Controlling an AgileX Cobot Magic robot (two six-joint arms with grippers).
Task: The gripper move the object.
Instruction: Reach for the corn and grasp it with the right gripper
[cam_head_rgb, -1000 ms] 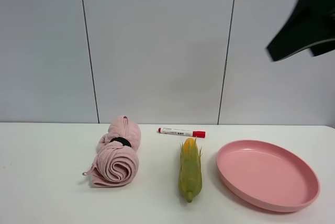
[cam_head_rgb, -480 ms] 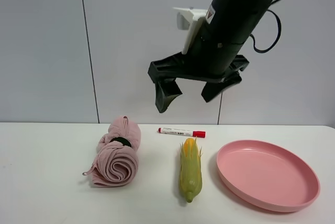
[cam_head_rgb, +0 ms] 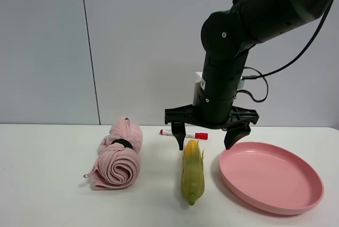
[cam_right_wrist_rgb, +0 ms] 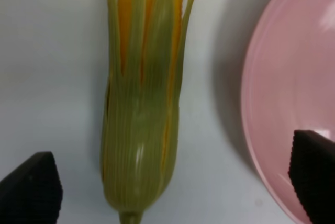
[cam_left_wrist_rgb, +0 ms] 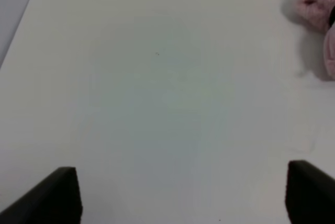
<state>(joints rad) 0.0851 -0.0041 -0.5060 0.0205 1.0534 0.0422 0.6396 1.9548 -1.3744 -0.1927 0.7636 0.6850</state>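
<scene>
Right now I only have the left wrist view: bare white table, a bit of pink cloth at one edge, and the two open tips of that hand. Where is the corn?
Observer: The toy corn lies on the table between the rolled pink towel and a pink plate, stem tip toward the camera.
Operator: Is the other hand anywhere near it?
Observer: Yes. The right hand hangs low over the corn's kernel end, jaws open. The corn sits between them, not gripped.
Operator: Anything close that it could bump?
Observer: A red-capped marker lies just behind the corn, toward the wall, and one fingertip is above the plate's near rim.
</scene>
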